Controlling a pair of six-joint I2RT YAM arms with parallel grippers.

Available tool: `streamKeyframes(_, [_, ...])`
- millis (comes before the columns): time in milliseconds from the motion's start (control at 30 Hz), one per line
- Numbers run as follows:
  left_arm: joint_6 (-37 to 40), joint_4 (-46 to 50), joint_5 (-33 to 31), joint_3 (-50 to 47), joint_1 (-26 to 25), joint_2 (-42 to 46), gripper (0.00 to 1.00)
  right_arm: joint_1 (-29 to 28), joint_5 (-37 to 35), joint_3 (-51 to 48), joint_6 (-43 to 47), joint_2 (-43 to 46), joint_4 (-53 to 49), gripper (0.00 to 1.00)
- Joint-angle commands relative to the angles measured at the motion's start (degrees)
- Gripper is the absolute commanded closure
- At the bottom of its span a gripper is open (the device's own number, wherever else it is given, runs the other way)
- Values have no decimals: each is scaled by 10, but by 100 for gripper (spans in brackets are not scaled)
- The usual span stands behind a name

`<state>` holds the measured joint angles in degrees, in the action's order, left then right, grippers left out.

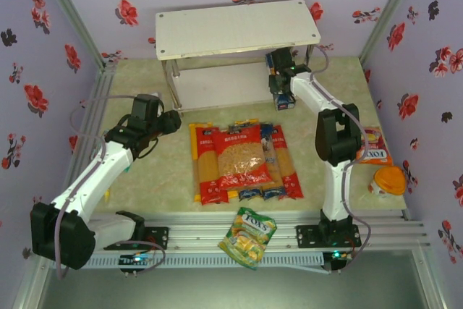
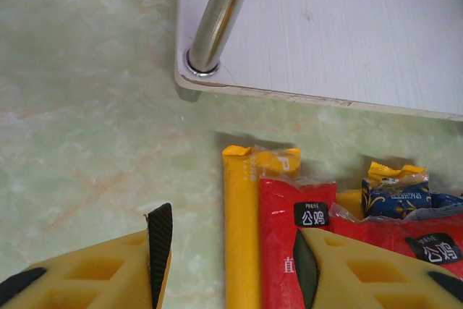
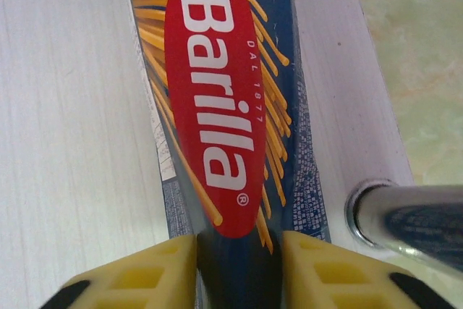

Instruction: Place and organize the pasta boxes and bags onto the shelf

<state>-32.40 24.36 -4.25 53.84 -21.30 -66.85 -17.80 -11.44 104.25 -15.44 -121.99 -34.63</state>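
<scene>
1. Nearest the arm bases, a green-yellow snack bag (image 1: pixel 248 235) lies at the front edge of the bench (image 1: pixel 155 186), apart from the pasta.
2. Mid-bench, the pasta bags (image 1: pixel 242 161) lie flat and overlapping, with a wide red short-pasta bag (image 1: pixel 240 155) on top. The long packs are glossy and slim.
3. The left fingers (image 2: pixel 108 265) are half open, high above the bench and just left of the pile. They look idle.
4. Farther on, the right fingers (image 3: pixel 137 280) pinch a dark-blue Barilla box (image 3: pixel 217 106) by its narrow sides. It lies lengthways over the lower board (image 3: pixel 65 106), beside a metal leg (image 3: pixel 405 215), probably to leave room leftward.
5. The shelf (image 1: pixel 235 27) stands by the far wall.
</scene>
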Motion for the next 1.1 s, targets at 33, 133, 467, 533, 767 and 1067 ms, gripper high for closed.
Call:
streamKeyframes(33, [9,8,0,4,7,11,50,12,-6,9,-9,-22,5,55])
streamKeyframes(133, [10,8,0,4,7,11,50,12,5,0,-8,-15,6,39])
streamKeyframes(467, [19,8,-8,5,17,13,49,12,72,-90,-2,101,67,22])
streamKeyframes(533, [21,9,-8,7,20,13,49,12,76,-102,-7,120,77,23])
streamKeyframes(767, [24,10,-10,9,24,14,50,12,79,-93,-13,118,81,60])
streamKeyframes(1067, [26,18,-12,1,28,29,50,12,49,-46,-22,64,48,92])
